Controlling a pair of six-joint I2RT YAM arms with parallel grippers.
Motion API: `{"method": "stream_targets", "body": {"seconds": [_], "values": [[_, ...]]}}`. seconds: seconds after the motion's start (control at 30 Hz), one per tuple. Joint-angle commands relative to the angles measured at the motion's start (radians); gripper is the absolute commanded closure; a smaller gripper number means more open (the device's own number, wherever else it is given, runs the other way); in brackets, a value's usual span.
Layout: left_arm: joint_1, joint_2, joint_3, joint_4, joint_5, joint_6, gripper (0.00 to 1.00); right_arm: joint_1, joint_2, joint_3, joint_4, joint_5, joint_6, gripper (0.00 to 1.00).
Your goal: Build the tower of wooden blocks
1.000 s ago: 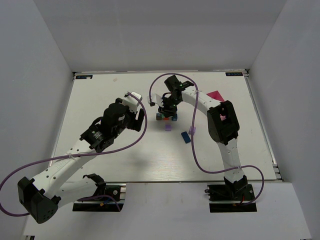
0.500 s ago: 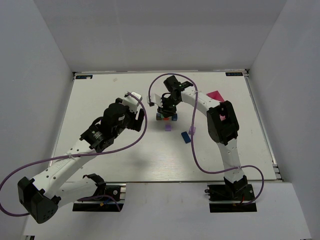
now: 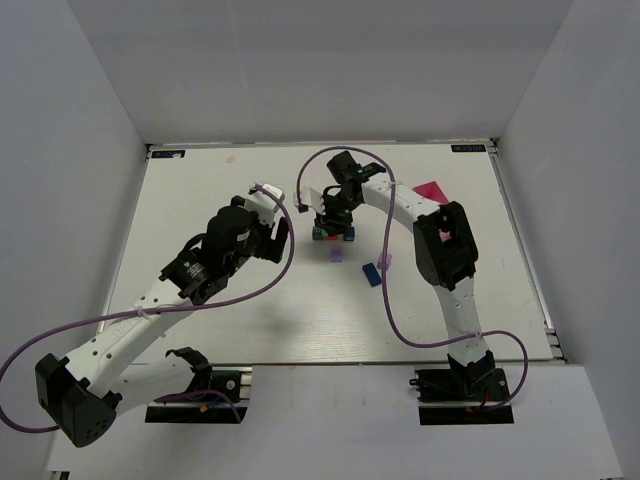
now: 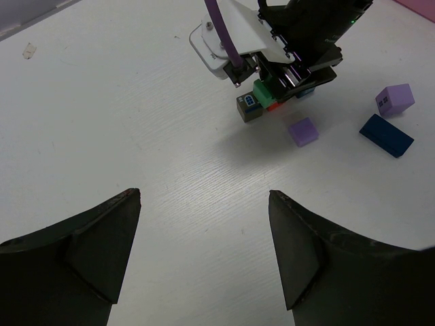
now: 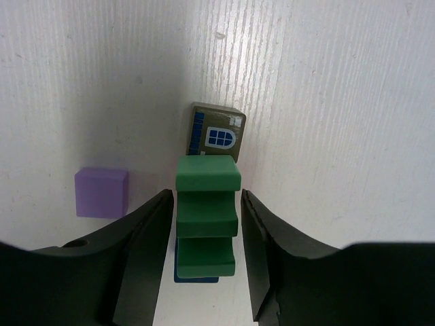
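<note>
left fingers wide apart, empty | right fingers clamped on green stepped block

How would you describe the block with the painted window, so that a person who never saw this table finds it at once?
On the white table, find the right arm's fingers, which hold a green stepped block. Just past it, away from the wrist, lies the olive-brown block. Only it shows a blue arched window; the purple cube nearby is plain.

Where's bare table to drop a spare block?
Free: far-left table, left of the left gripper; also the near strip below the blue block. Crowded: centre, right gripper holding green block at tower, purple cube beside.
</note>
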Motion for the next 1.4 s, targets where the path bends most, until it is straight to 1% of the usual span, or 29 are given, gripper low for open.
{"method": "stream_targets", "body": {"seconds": [0.0,0.1,0.27,0.37,0.4,0.57,0.83,1.03,1.23,1.33,1.37], "values": [[0.007,-0.028,-0.007,0.004,-0.007,0.006,0.14,0.004,-0.005,-0.006,0.031,-0.015,0.011,0.49],[0.007,-0.028,-0.007,0.004,-0.007,0.006,0.14,0.007,-0.008,-0.007,0.036,-0.012,0.013,0.43],[0.007,-0.028,-0.007,0.004,-0.007,0.006,0.14,0.005,-0.016,-0.023,0.051,-0.006,0.019,0.38],[0.007,-0.028,-0.007,0.004,-0.007,0.006,0.14,0.008,-0.022,-0.029,0.060,-0.006,0.024,0.32],[0.007,-0.028,-0.007,0.004,-0.007,0.006,0.14,0.008,-0.024,-0.032,0.066,-0.004,0.024,0.10],[0.007,-0.028,-0.007,0.004,-0.007,0.006,0.14,0.002,-0.051,-0.064,0.103,-0.007,0.033,0.10],[0.007,-0.028,-0.007,0.004,-0.007,0.006,0.14,0.001,-0.087,-0.085,0.115,-0.013,0.040,0.10],[0.007,-0.028,-0.016,0.004,-0.016,0.006,0.14,-0.004,-0.174,-0.151,0.154,-0.026,0.054,0.10],[0.007,-0.028,-0.016,0.013,-0.016,0.006,0.13,0.001,-0.263,-0.211,0.149,-0.052,0.060,0.10],[0.007,-0.028,-0.025,0.024,-0.016,0.015,0.13,-0.001,-0.326,-0.271,0.149,-0.056,0.068,0.10],[0.007,-0.028,-0.034,0.024,-0.004,0.015,0.13,-0.001,-0.368,-0.283,0.154,-0.055,0.079,0.10]]}}
